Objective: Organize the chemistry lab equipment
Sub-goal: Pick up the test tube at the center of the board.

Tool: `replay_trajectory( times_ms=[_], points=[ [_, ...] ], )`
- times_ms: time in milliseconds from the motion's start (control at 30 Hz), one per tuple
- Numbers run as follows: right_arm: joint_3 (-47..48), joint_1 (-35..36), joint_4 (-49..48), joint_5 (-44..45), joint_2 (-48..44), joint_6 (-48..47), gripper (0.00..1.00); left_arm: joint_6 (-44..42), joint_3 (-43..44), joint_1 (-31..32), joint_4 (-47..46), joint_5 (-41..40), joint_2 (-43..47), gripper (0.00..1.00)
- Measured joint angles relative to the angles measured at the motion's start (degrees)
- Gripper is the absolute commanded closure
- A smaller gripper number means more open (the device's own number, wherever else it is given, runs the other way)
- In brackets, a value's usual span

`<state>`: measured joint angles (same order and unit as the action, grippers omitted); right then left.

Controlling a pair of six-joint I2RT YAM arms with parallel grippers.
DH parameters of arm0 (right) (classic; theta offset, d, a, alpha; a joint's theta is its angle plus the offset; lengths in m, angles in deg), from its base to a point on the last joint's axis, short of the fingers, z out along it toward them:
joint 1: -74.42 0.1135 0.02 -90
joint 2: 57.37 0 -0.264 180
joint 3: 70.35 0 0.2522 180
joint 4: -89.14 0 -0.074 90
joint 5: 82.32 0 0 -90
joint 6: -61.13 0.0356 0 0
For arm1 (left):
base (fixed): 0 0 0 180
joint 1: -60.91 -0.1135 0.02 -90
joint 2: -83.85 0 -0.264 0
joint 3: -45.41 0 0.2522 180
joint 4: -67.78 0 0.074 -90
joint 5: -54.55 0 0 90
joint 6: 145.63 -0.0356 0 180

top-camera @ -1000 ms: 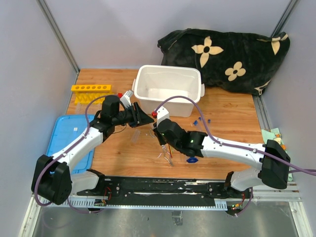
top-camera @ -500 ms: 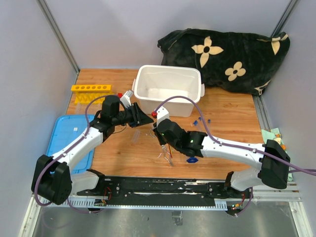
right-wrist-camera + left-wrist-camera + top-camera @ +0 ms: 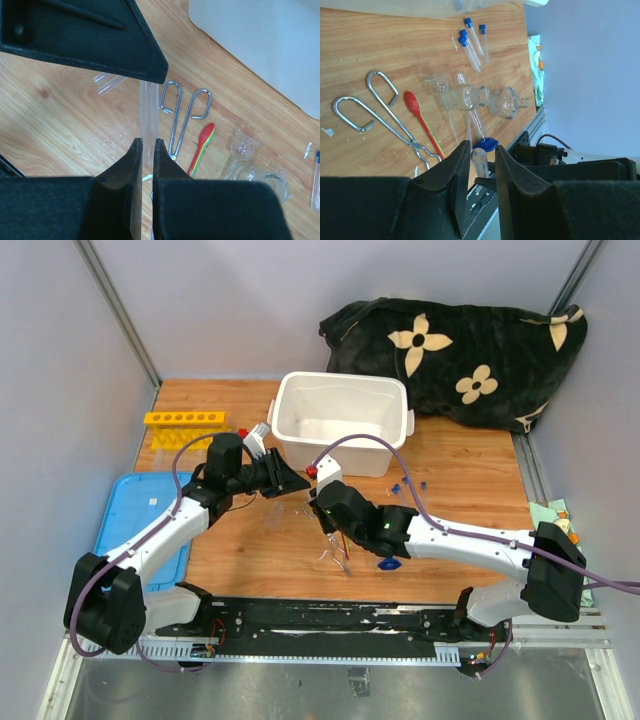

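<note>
Now left pincer (image 3: 481,146) narrower around clear tube (image 3: 479,160); right pincer (image 3: 148,142) still clamped.

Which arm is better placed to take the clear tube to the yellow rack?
Left. The yellow rack stands at the far left, on that arm's side, and the jaws of the left gripper bracket the clear tube pinched by the right gripper.

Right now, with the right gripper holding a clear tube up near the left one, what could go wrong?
1. The right gripper pinches the clear tube while the left gripper stands open around what looks like the same tube; a mistimed release could drop it.
2. The beakers and flask lie on the table nearby; a falling tube might strike glass.
</note>
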<state>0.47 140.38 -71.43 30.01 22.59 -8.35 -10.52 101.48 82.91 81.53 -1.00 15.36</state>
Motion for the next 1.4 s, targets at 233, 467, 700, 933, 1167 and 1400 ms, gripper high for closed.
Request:
replay_trajectory(
  times_ms=[233, 467, 700, 933, 1167, 1400],
  points=[
    [0.07, 0.00, 0.00, 0.00, 0.22, -0.02, 0.99, -0.04, 0.00, 0.00, -0.02, 0.15, -0.24, 0.68],
    [0.33, 0.00, -0.02, 0.02, 0.59, -0.02, 0.99, -0.04, 0.00, 0.33, 0.04, 0.20, -0.68, 0.69],
    [0.44, 0.00, -0.02, 0.04, 0.94, -0.02, 0.99, -0.26, 0.00, 0.35, 0.17, -0.02, -0.74, 0.72],
    [0.44, 0.00, -0.04, 0.22, 0.96, 0.00, 1.00, -0.81, 0.00, 0.35, 0.37, -0.37, -0.79, 0.87],
    [0.44, 0.00, -0.02, 0.20, 0.98, -0.02, 0.92, -1.07, 0.00, 0.35, 0.42, -0.42, -0.79, 0.97],
    [0.44, 0.02, -0.02, -0.20, 0.92, -0.24, 0.65, -1.33, 0.00, 0.61, 0.59, -0.92, -0.79, 1.00]
  ],
)
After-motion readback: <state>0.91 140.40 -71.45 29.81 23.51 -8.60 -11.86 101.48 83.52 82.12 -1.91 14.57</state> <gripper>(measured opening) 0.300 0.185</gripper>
